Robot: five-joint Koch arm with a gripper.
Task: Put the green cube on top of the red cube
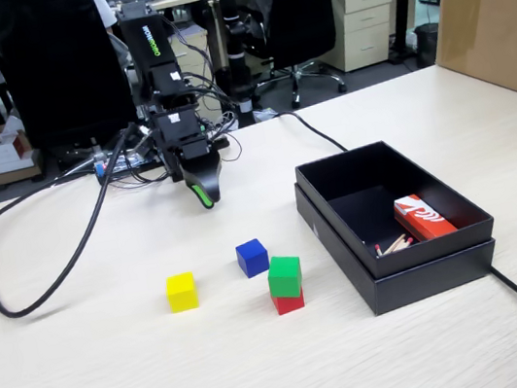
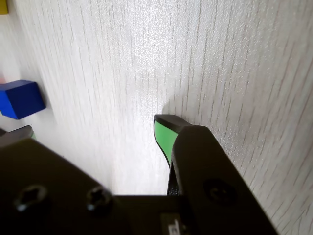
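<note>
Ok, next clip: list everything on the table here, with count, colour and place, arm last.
green cube: 1, green, stacked on the red cube
red cube: 1, red, under the green one, left of the box
blue cube: 1, blue, just behind the stack
yellow cube: 1, yellow, left of the others
box: 1, black, open, right side
carton: 1, red-and-white, inside the box
cable: 1, black, looping at left
gripper: 1, black with green tip, raised behind the cubes, holding nothing
</note>
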